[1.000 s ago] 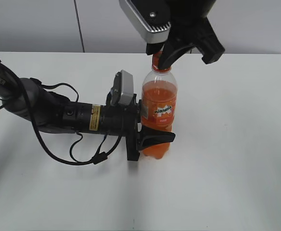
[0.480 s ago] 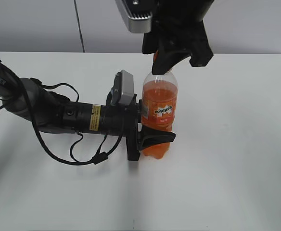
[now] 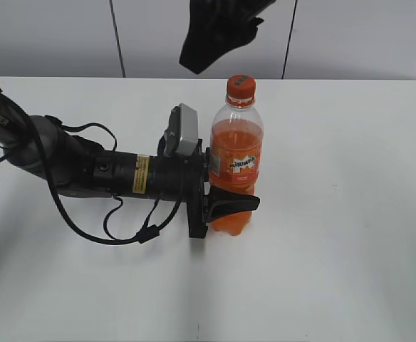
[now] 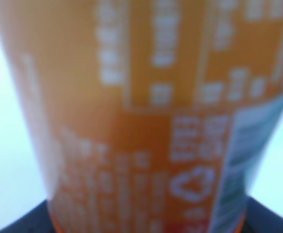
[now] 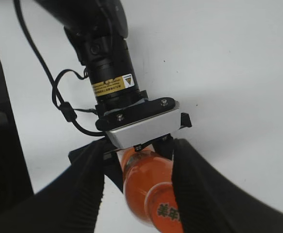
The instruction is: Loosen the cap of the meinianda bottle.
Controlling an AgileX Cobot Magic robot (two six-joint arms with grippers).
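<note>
Left gripper [image 3: 226, 203] clamps the meinianda bottle [image 3: 235, 167] upright on the table [image 3: 350, 214], bracing it against twist. Right gripper [image 5: 139, 189] is open, empty, hovering above; cap [image 3: 241, 87] is on, untouched.

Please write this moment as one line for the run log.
left gripper: shut on meinianda bottle | right gripper: open, above bottle | cap: on bottle, free

We see the meinianda bottle [image 3: 235, 167] standing upright on the white table, clear plastic filled with orange drink, its orange label facing us. The cap [image 3: 241, 87], small, round and orange, sits on the bottle's neck with nothing touching it.
</note>
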